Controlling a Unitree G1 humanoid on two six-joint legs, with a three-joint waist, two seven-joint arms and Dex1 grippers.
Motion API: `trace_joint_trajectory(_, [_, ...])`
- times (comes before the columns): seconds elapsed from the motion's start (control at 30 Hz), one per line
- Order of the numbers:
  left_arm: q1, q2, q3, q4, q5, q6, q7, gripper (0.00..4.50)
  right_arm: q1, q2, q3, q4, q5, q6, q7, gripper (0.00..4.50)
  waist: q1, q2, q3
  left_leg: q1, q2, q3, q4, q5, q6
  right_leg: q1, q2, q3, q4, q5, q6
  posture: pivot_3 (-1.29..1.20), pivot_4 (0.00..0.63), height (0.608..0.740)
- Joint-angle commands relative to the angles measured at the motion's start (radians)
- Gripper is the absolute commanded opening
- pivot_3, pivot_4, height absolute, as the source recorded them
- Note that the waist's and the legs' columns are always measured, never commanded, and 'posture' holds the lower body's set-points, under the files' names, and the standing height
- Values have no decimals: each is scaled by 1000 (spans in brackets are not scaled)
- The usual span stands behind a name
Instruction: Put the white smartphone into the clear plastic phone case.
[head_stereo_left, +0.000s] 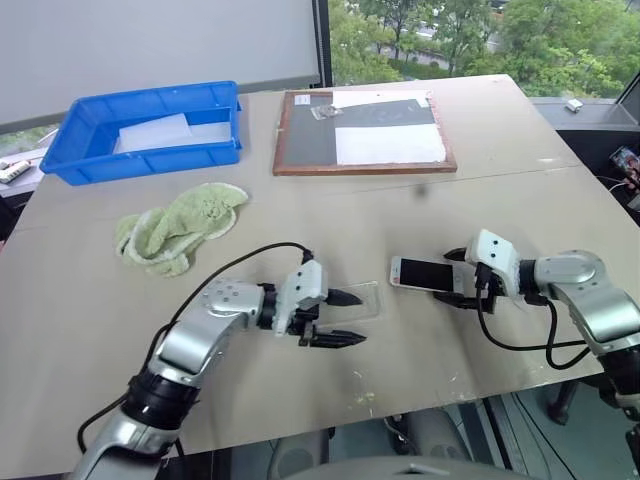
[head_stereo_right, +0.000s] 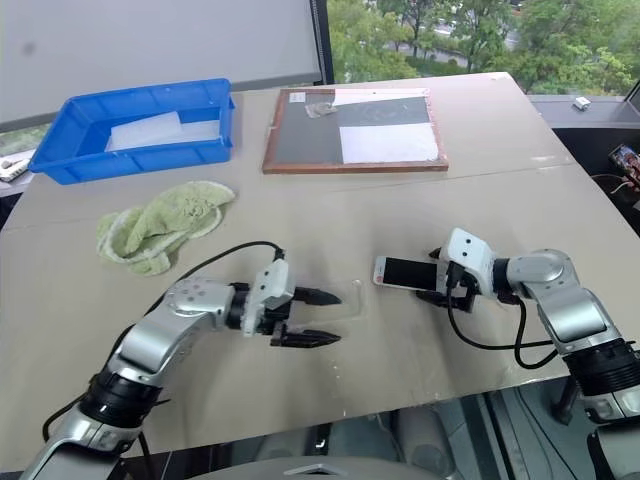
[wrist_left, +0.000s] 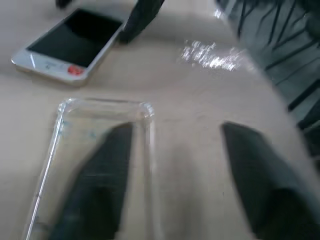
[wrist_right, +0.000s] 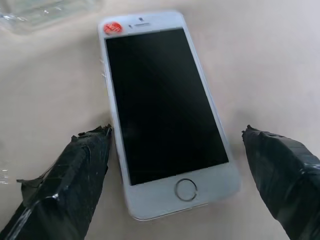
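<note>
A: Left side first. What's the left gripper doing?

B: Fingers spread apart, holding nothing. It points across the table toward the right arm. The clear plastic phone case lies flat on the table at its fingertips. In the left wrist view one black finger is over the case's transparent shell, the other finger sits on bare table beside the case — whether the first touches the case I cannot tell.

A: And the white smartphone?

B: Past the end of the case, between the two grippers, lying flat with its dark screen up. There is a small red sticker at the earpiece end, which points toward the case; the round home button end points toward the right gripper.

A: Right gripper state?

B: Jaws wide apart, one finger on either side of the phone's home-button end. The finger nearer the phone's edge sits just beside it — contact uncertain; the other stands clear. Phone is not clamped; it rests on the table.

A: Anything beyond the grippers?

B: Far from the left gripper, a crumpled green cloth, and behind it a blue bin with a white frosted sheet inside. Farther back, centre, a wood-framed board with dark and white panels.
</note>
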Motion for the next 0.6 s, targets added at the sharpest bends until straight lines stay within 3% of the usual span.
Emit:
trace_joint_trajectory(0.03, [75,44,128,-59,-86,-19,-21,3572,-48,13,13,61,-16,-38,24,4500,-1,0,0,0,0,0,0,0,0,0,0,0,0,0,0,0,150,740])
trace_joint_trajectory(0.13, [178,78,235,-73,-115,-60,-24,3572,-98,38,32,141,-25,-51,53,4500,-10,0,0,1,0,1,0,0,0,0,0,1,0,-1,-2,0,150,740])
trace_joint_trajectory(0.3, [313,98,309,-60,-89,-156,-36,3572,-135,63,61,220,-30,-51,114,4500,-15,0,0,4,0,3,0,0,0,2,0,2,0,-1,-3,0,150,740])
trace_joint_trajectory(0.47, [379,74,348,12,-51,-261,-6,3640,-122,85,53,213,-30,-89,122,3023,-16,-1,0,6,1,3,0,0,0,3,0,3,1,-2,-3,0,150,740])
trace_joint_trajectory(0.6, [391,69,368,87,-34,-309,4,3640,-106,97,-26,52,54,-13,93,2893,-17,0,0,6,1,4,-1,0,0,2,1,3,2,-2,-3,0,150,740])
